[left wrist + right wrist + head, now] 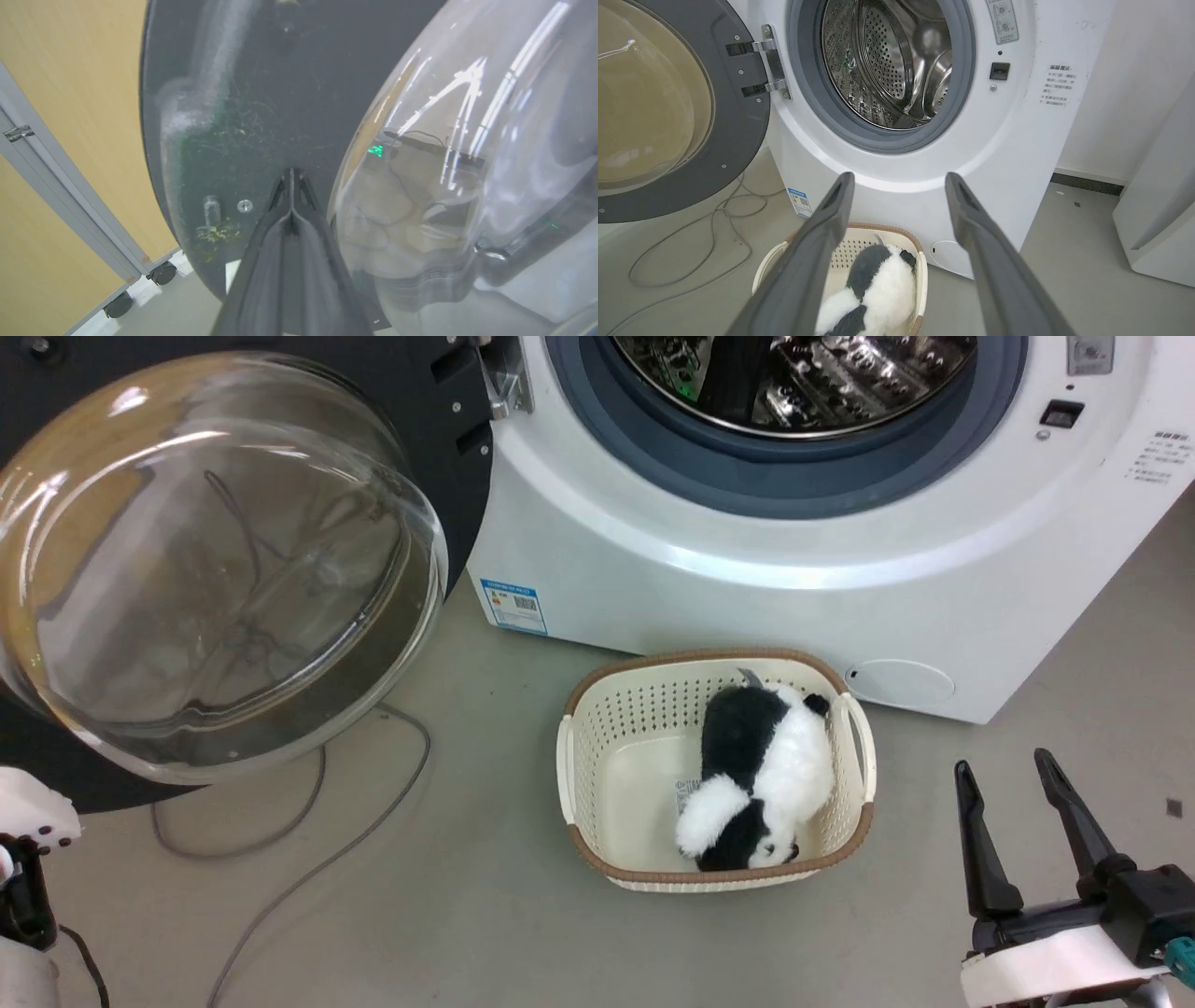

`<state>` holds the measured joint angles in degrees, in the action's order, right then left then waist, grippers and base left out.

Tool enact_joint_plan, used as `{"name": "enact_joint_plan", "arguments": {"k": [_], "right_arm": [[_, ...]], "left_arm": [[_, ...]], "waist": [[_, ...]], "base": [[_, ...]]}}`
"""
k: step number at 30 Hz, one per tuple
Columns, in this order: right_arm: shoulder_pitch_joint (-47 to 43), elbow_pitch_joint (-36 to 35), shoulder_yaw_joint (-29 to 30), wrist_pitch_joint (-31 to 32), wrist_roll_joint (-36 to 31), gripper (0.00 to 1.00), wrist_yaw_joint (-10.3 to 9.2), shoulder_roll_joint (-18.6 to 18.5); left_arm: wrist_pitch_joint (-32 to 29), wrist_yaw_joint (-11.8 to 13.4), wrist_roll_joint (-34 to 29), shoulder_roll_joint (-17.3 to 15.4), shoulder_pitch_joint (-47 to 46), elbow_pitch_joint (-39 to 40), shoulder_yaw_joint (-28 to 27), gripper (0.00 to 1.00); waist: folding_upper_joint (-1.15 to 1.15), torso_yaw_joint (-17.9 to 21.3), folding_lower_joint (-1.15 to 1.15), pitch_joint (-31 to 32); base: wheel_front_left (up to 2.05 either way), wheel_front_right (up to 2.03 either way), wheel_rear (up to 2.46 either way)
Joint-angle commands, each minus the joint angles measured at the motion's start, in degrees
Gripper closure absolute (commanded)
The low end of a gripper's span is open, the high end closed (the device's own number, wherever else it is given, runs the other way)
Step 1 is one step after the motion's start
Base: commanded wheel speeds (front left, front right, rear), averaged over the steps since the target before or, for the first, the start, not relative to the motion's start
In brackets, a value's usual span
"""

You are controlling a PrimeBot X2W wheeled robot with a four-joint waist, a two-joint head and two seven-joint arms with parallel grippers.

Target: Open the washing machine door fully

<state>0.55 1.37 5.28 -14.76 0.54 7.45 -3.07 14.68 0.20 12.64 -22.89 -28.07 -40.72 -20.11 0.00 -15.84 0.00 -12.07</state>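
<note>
The washing machine door (448,448), a black disc with a clear glass bowl (215,569), stands swung far out to the left of the white washing machine (747,579), baring the grey rubber ring and steel drum (887,60). In the left wrist view my left gripper (290,175) is shut with nothing in it, its tips against the door's black inner face (261,93) beside the glass bowl (467,163). My right gripper (1013,779) hangs open at the lower right, away from the machine, fingers (831,219) pointing toward its front.
A cream basket (566,765) holding a black-and-white plush (766,765) sits on the floor before the machine. Grey cables (308,840) loop under the door. A wooden panel on castors (70,116) stands behind the door. Another white appliance (1157,224) is to the right.
</note>
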Motion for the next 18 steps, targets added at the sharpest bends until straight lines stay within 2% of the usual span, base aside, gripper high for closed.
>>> {"name": "enact_joint_plan", "arguments": {"k": [1, 10, 18], "right_arm": [[0.46, 0.11, 0.18, -0.24, 0.21, 0.00, 0.03, 0.19], [-2.00, 0.46, 0.57, -0.24, 1.96, 0.00, 0.03, 0.19], [-4.35, 0.29, 1.02, -0.24, 2.78, 0.00, 0.03, 0.19]], "left_arm": [[0.31, -0.33, -0.47, 0.34, 0.10, 0.88, -0.64, 1.00], [0.31, -1.88, -3.70, 3.41, 6.76, 8.97, -1.84, 1.00], [0.31, -4.39, -6.64, 7.63, 13.44, 19.87, 0.67, 1.00]], "waist": [[0.00, -0.11, 0.00, 0.84], [0.00, 0.73, 0.00, 5.79], [0.00, 1.80, 0.00, 9.31]], "base": [[0.00, 0.00, 0.00], [0.00, 0.00, 0.00], [0.00, 0.00, 0.00]]}}
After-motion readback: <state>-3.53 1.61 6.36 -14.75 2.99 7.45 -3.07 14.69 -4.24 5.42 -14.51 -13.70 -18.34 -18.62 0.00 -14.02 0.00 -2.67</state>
